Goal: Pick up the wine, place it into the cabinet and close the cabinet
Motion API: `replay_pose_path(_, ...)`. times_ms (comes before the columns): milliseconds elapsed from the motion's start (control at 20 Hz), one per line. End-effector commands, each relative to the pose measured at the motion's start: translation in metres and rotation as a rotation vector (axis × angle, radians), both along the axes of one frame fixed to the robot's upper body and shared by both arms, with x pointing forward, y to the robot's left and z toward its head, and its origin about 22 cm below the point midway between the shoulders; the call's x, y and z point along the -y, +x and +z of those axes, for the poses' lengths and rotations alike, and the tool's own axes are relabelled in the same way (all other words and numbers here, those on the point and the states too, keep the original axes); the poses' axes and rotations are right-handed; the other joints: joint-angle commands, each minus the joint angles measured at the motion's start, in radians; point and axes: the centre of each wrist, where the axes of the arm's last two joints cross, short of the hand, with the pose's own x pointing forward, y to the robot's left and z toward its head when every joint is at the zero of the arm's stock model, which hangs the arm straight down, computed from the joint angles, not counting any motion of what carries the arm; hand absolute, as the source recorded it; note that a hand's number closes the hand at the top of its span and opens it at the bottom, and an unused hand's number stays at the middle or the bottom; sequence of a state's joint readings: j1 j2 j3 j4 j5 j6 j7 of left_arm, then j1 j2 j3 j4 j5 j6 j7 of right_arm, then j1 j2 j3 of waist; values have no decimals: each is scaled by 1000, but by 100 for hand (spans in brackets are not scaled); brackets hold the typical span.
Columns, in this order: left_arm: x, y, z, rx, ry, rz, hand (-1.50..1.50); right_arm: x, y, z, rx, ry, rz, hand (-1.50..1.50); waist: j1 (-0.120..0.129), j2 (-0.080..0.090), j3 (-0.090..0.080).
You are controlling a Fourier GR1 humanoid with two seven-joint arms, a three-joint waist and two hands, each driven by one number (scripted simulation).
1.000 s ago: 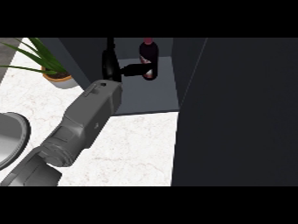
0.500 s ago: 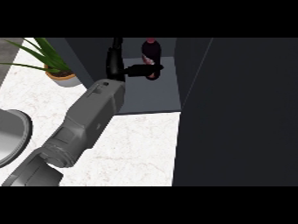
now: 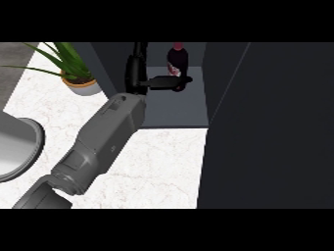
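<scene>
Head view, the only feed I have. My left hand [image 3: 154, 82] is reached into the open cabinet [image 3: 177, 109], the forearm running up from the near-left corner across the white table [image 3: 155, 164]. The fingers [image 3: 171, 83] are straight beside the wine [image 3: 178, 56], so the bottle is released. It stands roughly upright, deep in the cabinet towards the far wall. Its base is on the cabinet floor.

I judge this to be the withdrawing step. Done well, it means drawing the hand out towards me along the forearm's line, not sideways, so it doesn't clip the neck on the way.

The dark cabinet door [image 3: 278, 127] fills the right side, swung open towards me. It has to be pushed shut once the arm is out. The potted plant [image 3: 74, 76] sits far left, well apart from my path. My right hand isn't showing.
</scene>
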State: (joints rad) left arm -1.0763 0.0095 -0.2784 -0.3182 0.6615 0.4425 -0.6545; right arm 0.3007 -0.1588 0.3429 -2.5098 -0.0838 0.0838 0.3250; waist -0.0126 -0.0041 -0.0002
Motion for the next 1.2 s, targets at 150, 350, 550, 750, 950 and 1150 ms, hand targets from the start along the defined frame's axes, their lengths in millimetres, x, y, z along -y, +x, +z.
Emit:
replay_pose_path(150,-8,-5,17,54,-56,-53,-150,9,-24,28,58,56,-1,-150,33,-10,0)
replay_pose_path(350,-2,-16,17,41,-78,-82,-150,6,-43,38,52,43,-9,-150,24,-14,0)
replay_pose_path(550,16,-53,2,25,-118,-132,-150,6,-31,28,47,43,-3,-150,36,-17,1)
replay_pose_path(750,-13,-79,-13,19,-137,-134,-150,6,-35,33,61,57,-15,-150,31,-12,0)
replay_pose_path(950,-4,-101,-5,20,-167,-142,-150,4,-41,40,77,55,5,-150,20,-8,0)
replay_pose_path(1150,-19,-142,-6,34,-188,-165,-150,8,-36,36,65,43,-18,-150,24,-8,1)
